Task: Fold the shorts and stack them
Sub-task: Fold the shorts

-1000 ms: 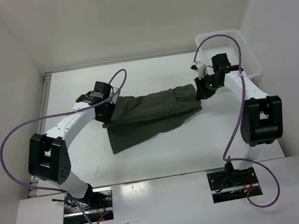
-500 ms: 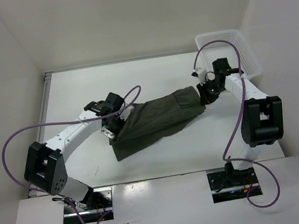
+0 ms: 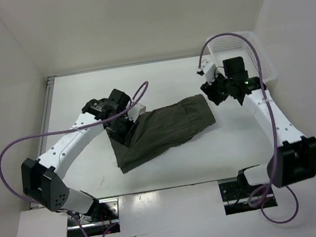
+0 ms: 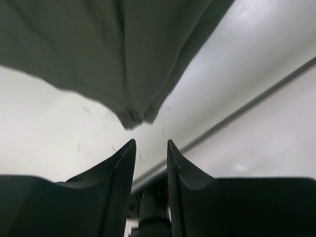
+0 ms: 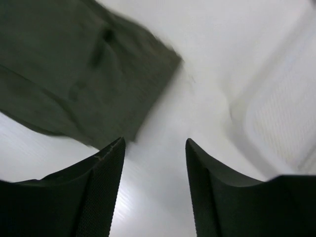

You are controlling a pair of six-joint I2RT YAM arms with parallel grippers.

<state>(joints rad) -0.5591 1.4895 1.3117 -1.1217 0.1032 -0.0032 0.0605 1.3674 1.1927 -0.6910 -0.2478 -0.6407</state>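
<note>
Your left pincer (image 4: 150, 144) and right pincer (image 5: 154, 142) are open and empty, one at each end of the shorts (image 3: 165, 130). A finger could snag the cloth and spoil the fold.

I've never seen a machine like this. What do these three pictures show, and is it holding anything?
These are two white-and-black robot arms, the left arm and right arm, bolted at a white table's near edge. One picture looks down from above; the other two come from wrist cameras. A pair of dark olive-green fabric shorts lies on the table; a white mesh plastic basket stands at the far right. Nothing is held: the black left fingers and right fingers stand open.
</note>
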